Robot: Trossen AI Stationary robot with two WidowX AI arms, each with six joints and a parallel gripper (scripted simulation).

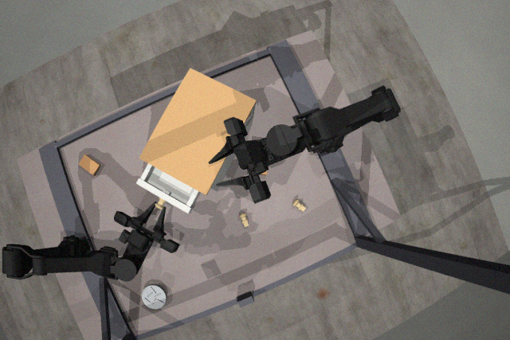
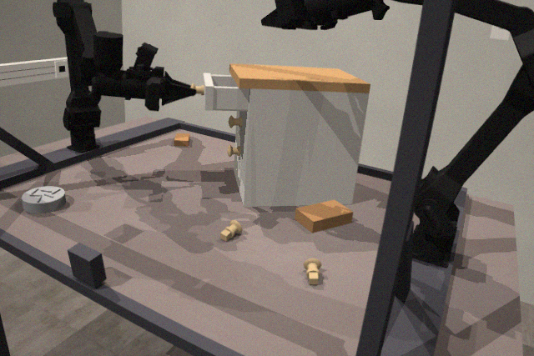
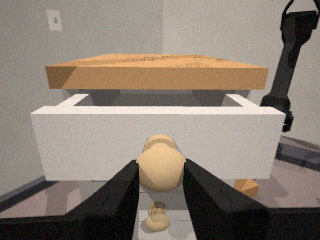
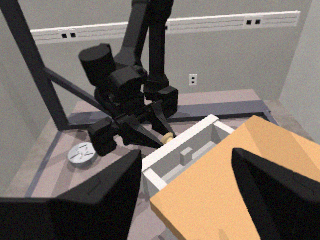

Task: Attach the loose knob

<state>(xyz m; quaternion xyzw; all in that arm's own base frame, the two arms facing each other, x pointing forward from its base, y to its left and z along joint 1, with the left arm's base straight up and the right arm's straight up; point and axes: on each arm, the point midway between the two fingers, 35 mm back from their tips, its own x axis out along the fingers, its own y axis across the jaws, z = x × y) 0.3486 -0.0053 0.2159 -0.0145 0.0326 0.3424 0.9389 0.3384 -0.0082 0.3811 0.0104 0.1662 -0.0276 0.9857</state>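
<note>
The top drawer point(image 1: 177, 203) point(image 2: 209, 102) point(image 3: 90, 145) point(image 4: 202, 126) is white and stands part-way out of the cabinet point(image 1: 193, 122) point(image 2: 301, 141). The tan knob point(image 3: 161, 170) is at the middle of its front, neck against the panel; how deep its peg sits is hidden. A small grey block point(image 4: 186, 156) shows inside the drawer behind the front. My left gripper point(image 1: 159, 205) point(image 2: 196, 90) point(image 4: 169, 143) is shut on this knob, one finger each side. My right gripper point(image 1: 213, 173) point(image 2: 264, 22) point(image 4: 186, 156) is open and empty, high above the cabinet's side edge.
Lower drawers carry knobs point(image 2: 234, 121) point(image 2: 233, 151). Two similar loose knobs point(image 1: 244, 220) point(image 1: 299, 205) lie on the table. An orange block point(image 2: 323, 216) lies beside the cabinet, a smaller one point(image 1: 89, 164) point(image 2: 182, 140) farther off. A grey disc point(image 1: 154, 296) point(image 2: 43, 199) lies near the left arm.
</note>
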